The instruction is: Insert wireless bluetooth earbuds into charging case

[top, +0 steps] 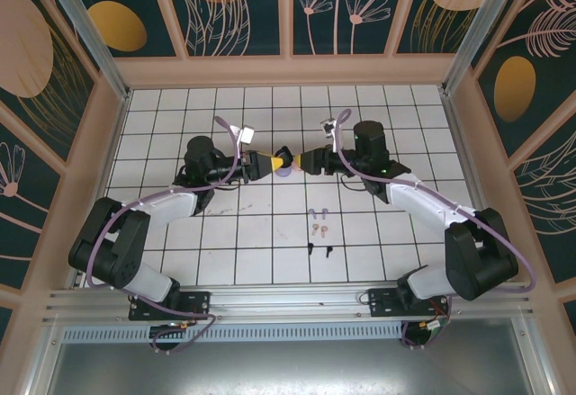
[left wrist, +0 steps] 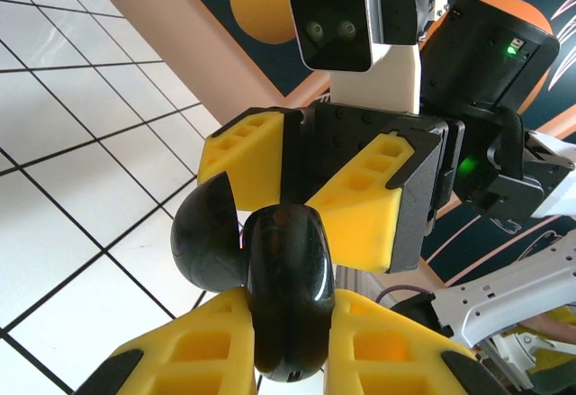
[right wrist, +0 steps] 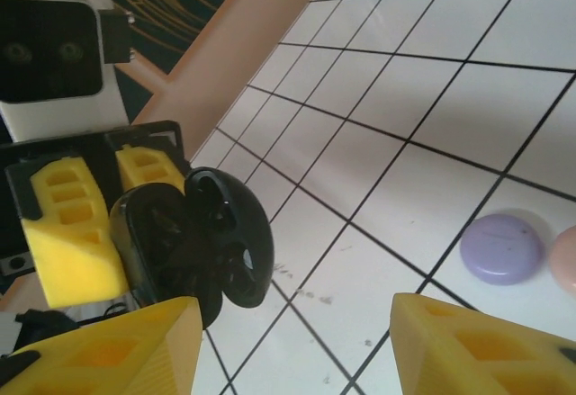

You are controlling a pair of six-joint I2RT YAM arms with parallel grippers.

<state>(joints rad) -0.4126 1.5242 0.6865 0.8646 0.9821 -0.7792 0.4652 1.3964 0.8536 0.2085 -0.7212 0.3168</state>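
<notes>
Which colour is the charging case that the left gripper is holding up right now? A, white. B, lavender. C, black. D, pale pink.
C: the left gripper is shut on the black case, whose lid is hinged open, while the lavender case lies on the tiles.

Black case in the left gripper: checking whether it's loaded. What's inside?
The open black case shows dark hollow wells, no bud visible in them. Their bottoms are lost in shadow; the left gripper covers its back.
</notes>
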